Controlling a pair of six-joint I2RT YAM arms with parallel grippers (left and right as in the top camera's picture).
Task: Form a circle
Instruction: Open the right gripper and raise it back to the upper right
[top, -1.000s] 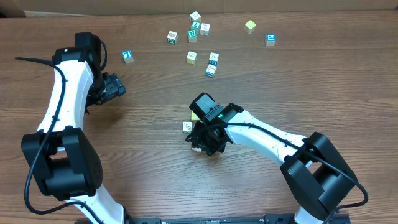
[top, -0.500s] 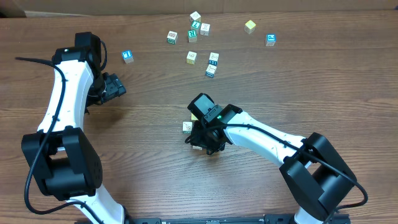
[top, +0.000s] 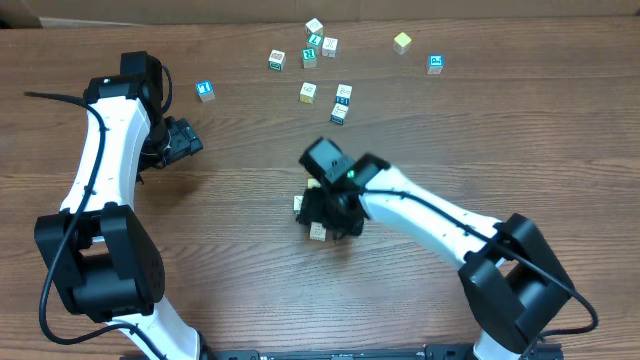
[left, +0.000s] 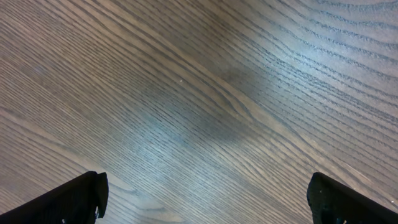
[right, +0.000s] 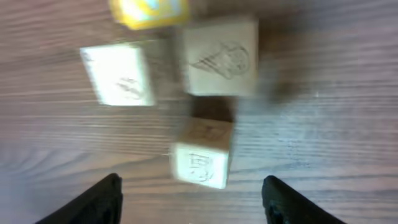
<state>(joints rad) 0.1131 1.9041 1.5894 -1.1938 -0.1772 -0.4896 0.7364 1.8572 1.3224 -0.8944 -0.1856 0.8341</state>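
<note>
Wood-grain tabletop (top: 520, 130), brown and matte, carries everything we see. Near its middle lies the circle (right: 211, 68), four small cubes. They are a pale yellow cube (right: 148, 9), a whitish cube (right: 118, 74), a tan-faced cube (right: 221, 53) with a faint drawing, and a fourth cube (right: 202, 158) nearest the wrist camera. The right gripper (right: 193, 202) hangs over that fourth cube with its fingers (right: 106, 196) spread well apart, clear of the cube's sides and holding nothing. The left gripper (left: 205, 190) sits toward the left edge, spread wide over bare wood, empty.

We judge the step in hand to be parting from the fourth cube. To do it well we should lift straight up with the fingers wide, so neither one clips the cube or drags it against its neighbours. The wrist view is blurred, so we cannot tell how snugly the four touch. We reckon four cubes make a knot more than a ring. If more are wanted, the loose cubes (top: 308, 92) lie toward the far edge, and we should bring them in from outside the cluster.

We see a smooth, flat surface, and expect the cubes to slide readily if nudged. Beyond the far edge we see only a tan band and a white scrap at the far left corner; nothing more of the room shows.
</note>
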